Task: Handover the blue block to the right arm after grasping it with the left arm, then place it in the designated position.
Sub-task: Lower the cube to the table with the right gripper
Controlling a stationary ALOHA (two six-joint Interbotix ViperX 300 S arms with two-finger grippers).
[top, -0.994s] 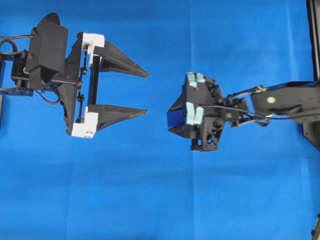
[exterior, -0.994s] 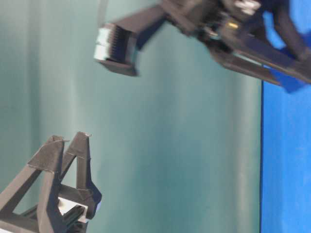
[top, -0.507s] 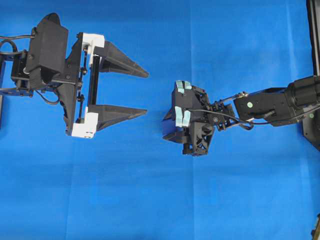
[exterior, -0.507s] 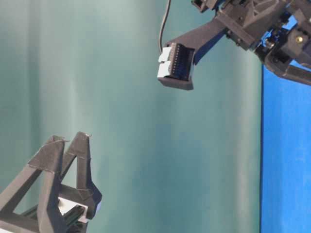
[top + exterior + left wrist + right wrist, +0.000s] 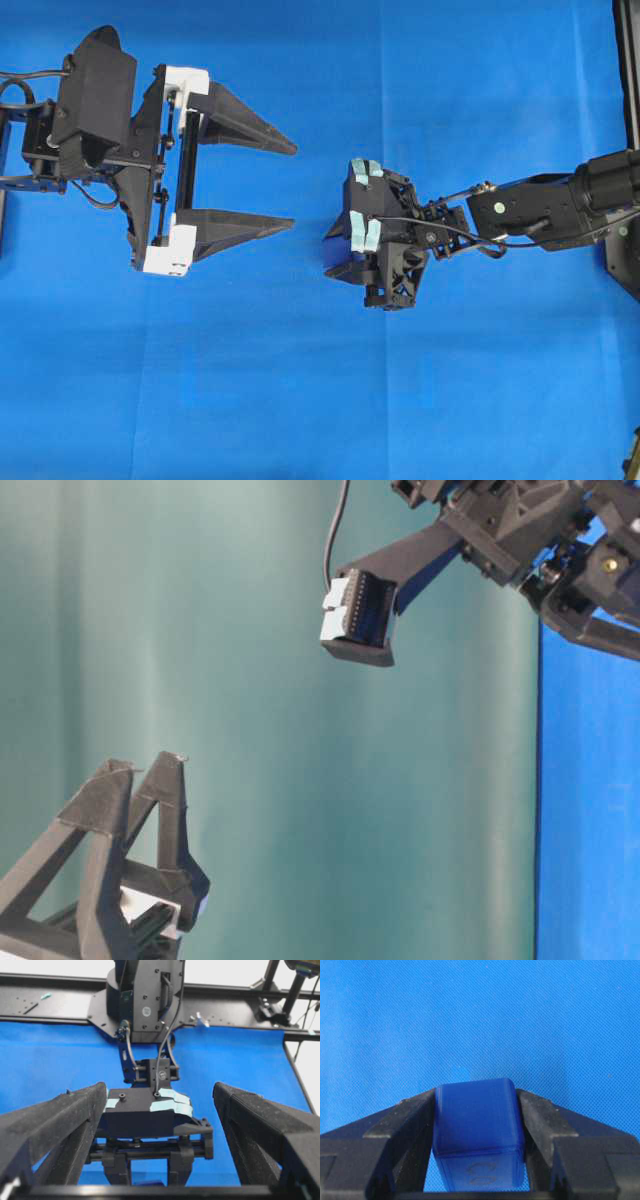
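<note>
Judging by the scene, the handover is done: the block [image 5: 477, 1122] is pinched in the right hand [image 5: 479, 1132] over the cloth [image 5: 300, 400]; the left hand [image 5: 285, 185], at nine o'clock, is spread empty; placement is left.

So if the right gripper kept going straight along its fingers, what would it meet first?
Probably the blue cloth: the black right gripper, shut on the small dark-blue cube, points at bare cloth in its wrist view. How far off is unclear.
</note>
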